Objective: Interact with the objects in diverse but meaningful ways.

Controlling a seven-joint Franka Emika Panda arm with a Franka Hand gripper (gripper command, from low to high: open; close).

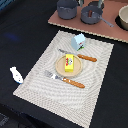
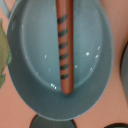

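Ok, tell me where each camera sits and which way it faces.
Exterior: high off the table, angled down at the placemat, plate and pots; no arm clearly shows.
Wrist: close, straight down into a grey pan holding the stick; no fingers show.
Shared: probably the pink board and one pot; which, unclear.

Black table (image 1: 20, 35) with striped placemat (image 1: 95, 95), brown board (image 1: 107, 30), white fish-shaped toy (image 1: 16, 75).

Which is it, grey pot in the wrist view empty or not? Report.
Not empty. A reddish-brown stick with dark stripes lies inside the grey pot, resting along its floor.
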